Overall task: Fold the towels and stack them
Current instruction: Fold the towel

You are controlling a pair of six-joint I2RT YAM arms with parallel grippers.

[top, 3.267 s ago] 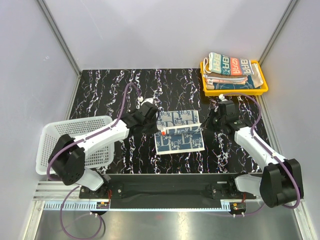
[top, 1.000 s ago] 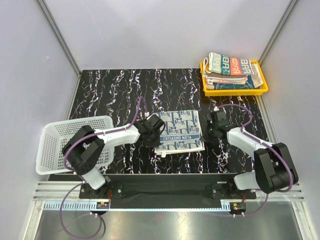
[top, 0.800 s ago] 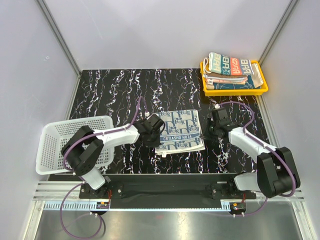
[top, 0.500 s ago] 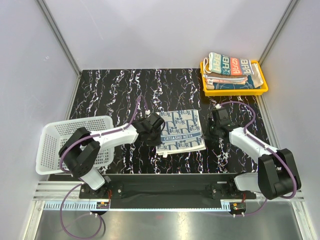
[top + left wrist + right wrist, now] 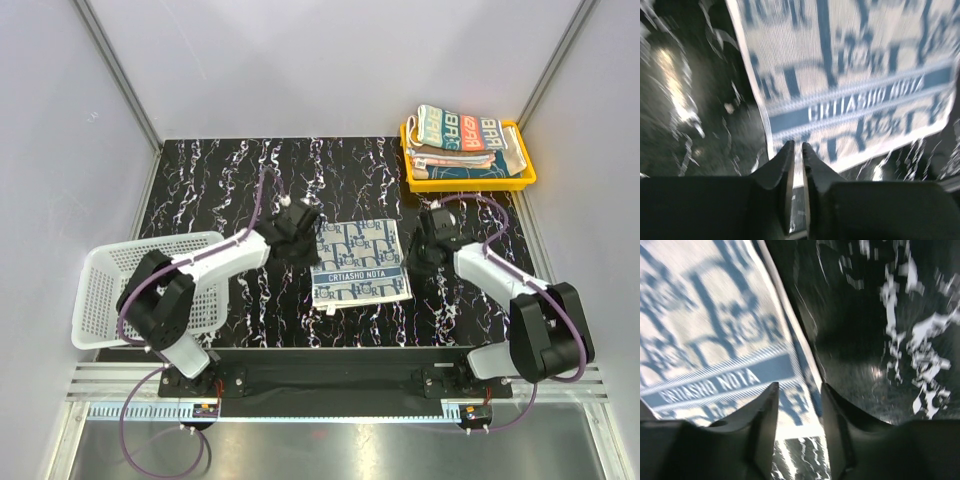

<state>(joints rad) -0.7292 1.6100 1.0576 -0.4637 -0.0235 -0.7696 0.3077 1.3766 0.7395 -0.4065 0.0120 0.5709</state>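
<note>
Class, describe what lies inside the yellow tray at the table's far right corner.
The yellow tray holds a stack of folded towels, a teal-and-red lettered towel on top. The stack hides the tray's floor; the lower towels cannot be counted.

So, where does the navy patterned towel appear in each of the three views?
Top external: the navy patterned towel lies flat in the centre of the picture.
Left wrist: it fills the upper right.
Right wrist: it covers the left half.
Shared landmark: its dark lettered band.
</note>
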